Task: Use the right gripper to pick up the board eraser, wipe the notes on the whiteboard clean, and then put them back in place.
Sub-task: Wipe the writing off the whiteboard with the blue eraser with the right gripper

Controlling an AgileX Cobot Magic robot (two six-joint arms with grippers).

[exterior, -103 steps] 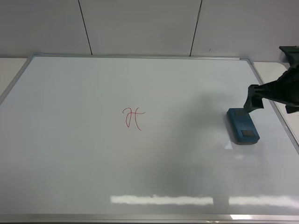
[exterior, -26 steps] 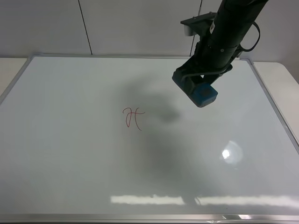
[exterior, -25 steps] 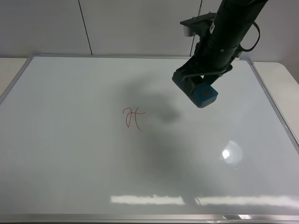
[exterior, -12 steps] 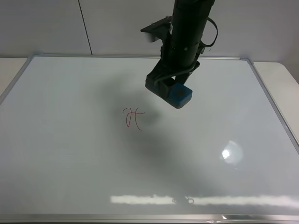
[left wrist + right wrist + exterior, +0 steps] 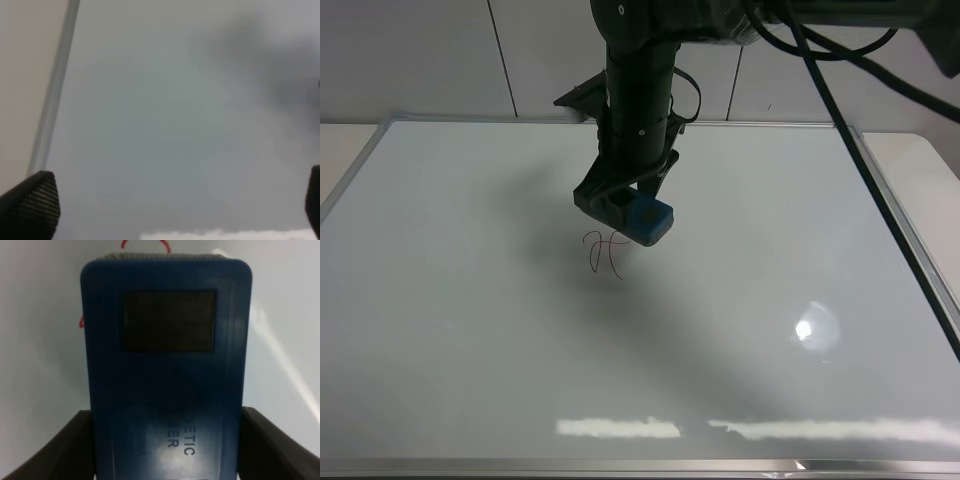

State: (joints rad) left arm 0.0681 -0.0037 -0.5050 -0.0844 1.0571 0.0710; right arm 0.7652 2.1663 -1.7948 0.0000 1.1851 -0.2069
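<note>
Pale surface [image 5: 338,150] carries whiteboard [image 5: 770,380], lying flat, silver-framed. Small red notes [image 5: 604,256] left of the board's centre.

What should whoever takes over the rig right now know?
Right hand: shut on the board eraser, held over the whiteboard and overlapping the upper right of the notes in the high view. The eraser does not touch the board yet.
Left hand: open, empty, over the board.
Done: eraser picked up and positioned at the notes.
Left: wipe the red notes, which are fully intact, then put the eraser back in place.
</note>
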